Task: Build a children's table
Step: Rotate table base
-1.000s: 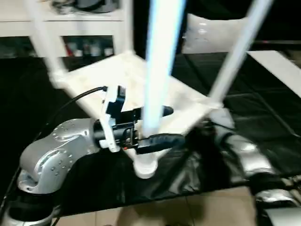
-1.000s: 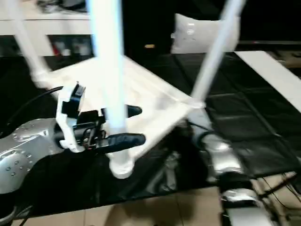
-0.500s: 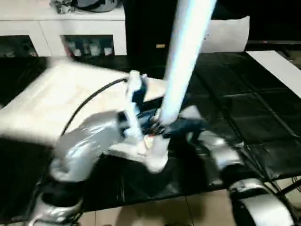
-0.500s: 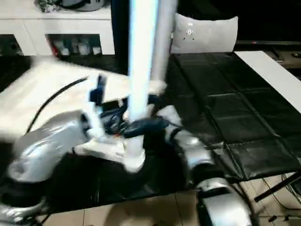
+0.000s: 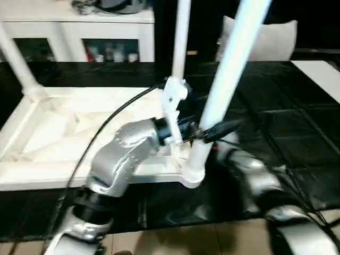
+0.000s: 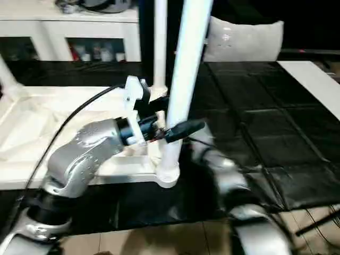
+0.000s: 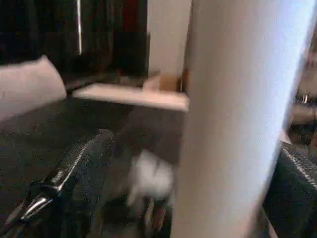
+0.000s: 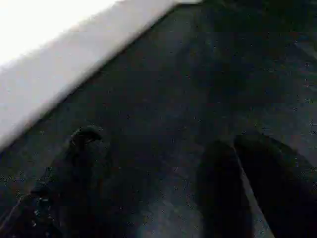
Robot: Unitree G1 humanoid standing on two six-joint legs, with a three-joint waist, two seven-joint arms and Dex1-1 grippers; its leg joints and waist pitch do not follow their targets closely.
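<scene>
The children's table lies upside down on the black mat, its white ribbed top (image 5: 53, 178) facing up. Three white legs stand in its corner sockets: the near right leg (image 5: 228, 69), a far one (image 5: 180, 37) and one at the far left (image 5: 16, 58). My left gripper (image 5: 204, 130) is open around the near right leg, low above its socket, one black finger on each side. In the left wrist view the leg (image 7: 233, 124) stands between the fingers with a gap to one finger (image 7: 74, 168). My right gripper (image 8: 153, 148) hovers open over the mat beside the top's edge (image 8: 44, 64), holding nothing.
A white cabinet (image 5: 79, 32) with glass doors stands at the back. A grey cushion (image 5: 265, 37) lies behind the legs. A white board (image 5: 324, 69) lies at the far right of the mat. Tiled floor (image 5: 186, 239) runs along the mat's near edge.
The table top has swung round from corner-on to lying with its long side towards me. My left gripper has stayed around the near leg.
</scene>
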